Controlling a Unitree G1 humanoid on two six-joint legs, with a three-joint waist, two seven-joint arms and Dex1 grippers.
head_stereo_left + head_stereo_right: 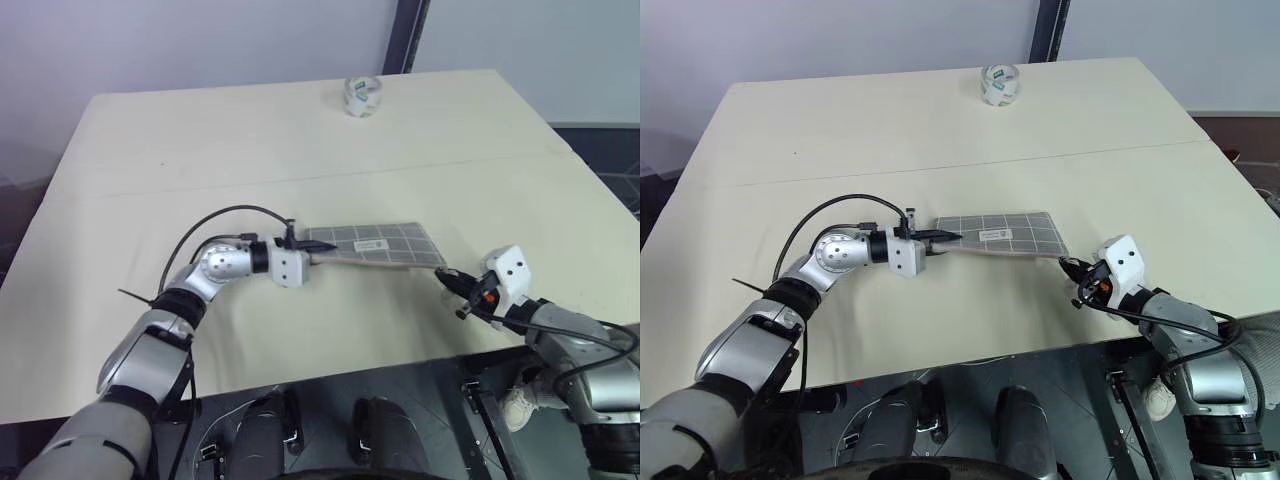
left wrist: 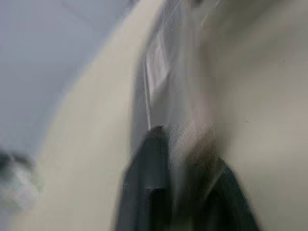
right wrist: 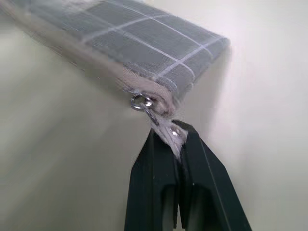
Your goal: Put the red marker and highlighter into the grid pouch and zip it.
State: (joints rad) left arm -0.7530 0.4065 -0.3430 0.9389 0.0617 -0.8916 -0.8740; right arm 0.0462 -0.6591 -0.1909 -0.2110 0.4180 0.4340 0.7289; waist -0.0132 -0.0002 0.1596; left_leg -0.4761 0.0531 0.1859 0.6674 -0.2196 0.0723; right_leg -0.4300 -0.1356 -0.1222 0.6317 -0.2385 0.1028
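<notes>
Zip nearly home, grips thin

Grid pouch (image 1: 375, 243) lies mid-worktop (image 1: 300, 130); right claw (image 3: 179, 139), at its 4 o'clock corner, pinches the zipper pull (image 3: 166, 126); left claw (image 1: 318, 246) narrowly nips the 9 o'clock end. A slipping pull could leave it unzipped.

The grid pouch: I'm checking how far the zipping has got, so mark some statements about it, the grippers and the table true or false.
1. The grid pouch lies flat on the table. True.
2. The right gripper has its fingers at the zipper pull tab, at the pouch's corner. True.
3. The left gripper hangs high above the table, far from the pouch. False: it is at the pouch's opposite end, low over the table.
4. A roll of clear tape sits on top of the pouch. False: it stands near the table's far edge, well apart from the pouch.
5. A yellow pen lies on the table beside the pouch. False: no pen lies there.
</notes>
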